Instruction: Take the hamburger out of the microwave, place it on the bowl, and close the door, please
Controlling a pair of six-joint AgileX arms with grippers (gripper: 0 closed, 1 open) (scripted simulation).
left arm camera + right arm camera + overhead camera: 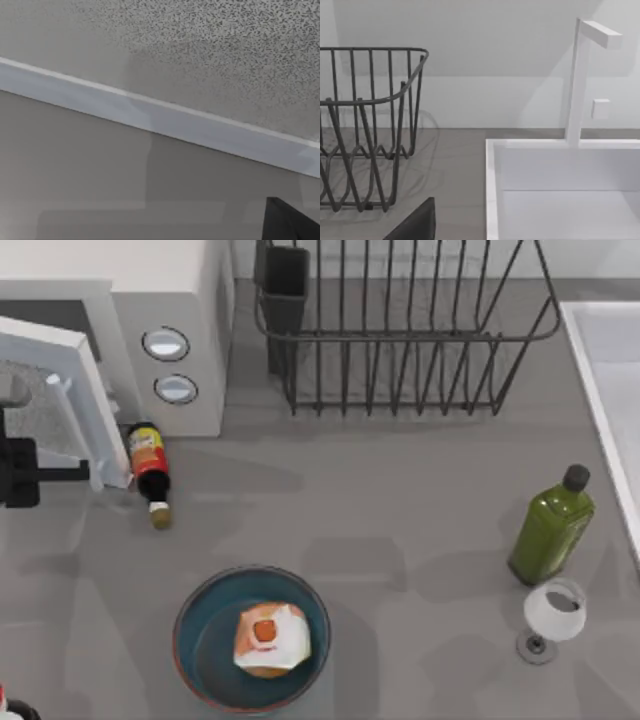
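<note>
- Grey tabletop [400, 520] carried the white microwave [170, 300] at its far left corner, a dark wire dish rack [400, 340] behind, and a green oil bottle [550, 525] beside a wine glass [553, 615] to the right.
- The hamburger [270, 638] already sat in the blue bowl [195, 615], near the front, left of centre.
- The door [60, 400] stood part open, its long edge running out from the microwave's left side toward the front-right, its bar handle [75, 430] on the outer face.
- The left gripper [20, 475] was at the left edge, just beside the door's handle side; I could not tell how far its fingers were apart.
- The left wrist view faced the speckled window [225, 65] closely.
- A sauce bottle [150, 470] lay by the door's free end.
- Closing looked like a push toward the microwave.
</note>
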